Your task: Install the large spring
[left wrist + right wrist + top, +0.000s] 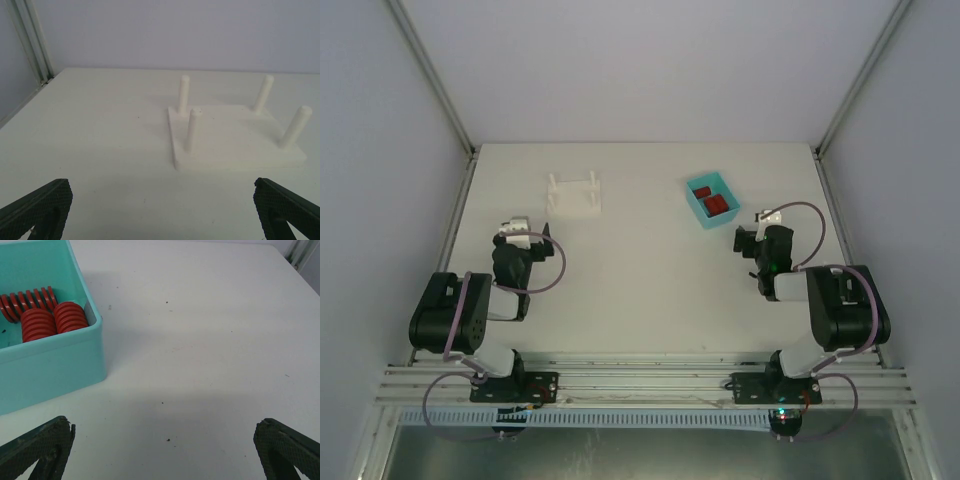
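Two hands, the left hand point(160, 212) and the right hand point(161, 452), hang spread wide and empty over the tabletop point(200, 340). Just ahead of the right one, red springs point(47, 315) lie in the teal bin point(50, 365). The large spring is probably one of the fat coils, so come down squarely over it, clear of the bin wall. Farther off, to the left, the peg base point(235, 140) stands with bare pegs.

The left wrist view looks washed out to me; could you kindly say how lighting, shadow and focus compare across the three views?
Left wrist: flat, diffuse light; the white peg base barely separates from the white table, with a faint shadow along its near edge. Right wrist: the teal bin casts a soft shadow; the red springs look sharp. Top external: even light, no glare.
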`<state>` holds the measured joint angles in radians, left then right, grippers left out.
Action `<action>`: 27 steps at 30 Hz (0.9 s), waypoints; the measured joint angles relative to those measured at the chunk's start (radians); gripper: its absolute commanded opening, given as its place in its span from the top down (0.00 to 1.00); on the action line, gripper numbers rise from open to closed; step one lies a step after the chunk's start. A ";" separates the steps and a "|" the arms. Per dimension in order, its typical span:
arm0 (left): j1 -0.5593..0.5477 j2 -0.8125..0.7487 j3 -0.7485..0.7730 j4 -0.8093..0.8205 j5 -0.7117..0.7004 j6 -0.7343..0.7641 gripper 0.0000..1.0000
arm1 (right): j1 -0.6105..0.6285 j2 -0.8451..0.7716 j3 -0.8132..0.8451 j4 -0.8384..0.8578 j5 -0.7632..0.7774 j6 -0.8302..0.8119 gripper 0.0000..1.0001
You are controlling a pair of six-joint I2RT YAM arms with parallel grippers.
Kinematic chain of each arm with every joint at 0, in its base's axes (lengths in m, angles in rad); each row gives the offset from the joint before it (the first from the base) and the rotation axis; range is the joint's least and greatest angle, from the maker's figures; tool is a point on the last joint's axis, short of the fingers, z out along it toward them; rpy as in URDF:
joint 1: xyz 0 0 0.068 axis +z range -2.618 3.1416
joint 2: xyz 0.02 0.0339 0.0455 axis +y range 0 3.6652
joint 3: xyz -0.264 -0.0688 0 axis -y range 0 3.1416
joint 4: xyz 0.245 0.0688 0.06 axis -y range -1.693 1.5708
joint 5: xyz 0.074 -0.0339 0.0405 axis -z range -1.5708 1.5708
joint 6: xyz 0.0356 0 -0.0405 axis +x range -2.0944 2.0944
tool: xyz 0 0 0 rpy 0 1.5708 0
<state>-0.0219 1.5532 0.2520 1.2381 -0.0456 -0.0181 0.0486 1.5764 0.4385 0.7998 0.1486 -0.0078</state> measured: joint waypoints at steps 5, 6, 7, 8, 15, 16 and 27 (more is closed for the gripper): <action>-0.002 0.000 0.000 0.000 0.000 0.000 0.01 | 0.000 0.000 0.000 0.000 0.000 0.000 0.01; -0.002 0.000 0.000 0.000 0.000 0.000 0.01 | 0.000 0.000 0.000 0.000 0.000 0.000 0.01; -0.002 0.000 0.000 0.000 0.000 0.000 0.01 | 0.000 0.000 0.000 0.000 0.000 0.000 0.01; -0.002 0.000 0.000 0.000 0.000 0.000 0.01 | 0.000 0.000 0.000 0.000 0.000 0.000 0.01; -0.002 0.000 0.000 0.000 0.000 0.000 0.01 | 0.000 0.000 0.000 0.000 0.000 0.000 0.01; -0.002 0.000 0.000 0.000 0.001 0.000 0.01 | 0.000 0.000 0.000 0.000 0.000 0.000 0.01; -0.014 -0.128 0.010 -0.129 0.003 0.015 0.01 | 0.017 -0.134 0.031 -0.170 0.038 0.003 0.01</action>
<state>-0.0360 1.4250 0.2619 1.1095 -0.0425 -0.0029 0.0658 1.4422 0.4694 0.6300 0.1867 -0.0048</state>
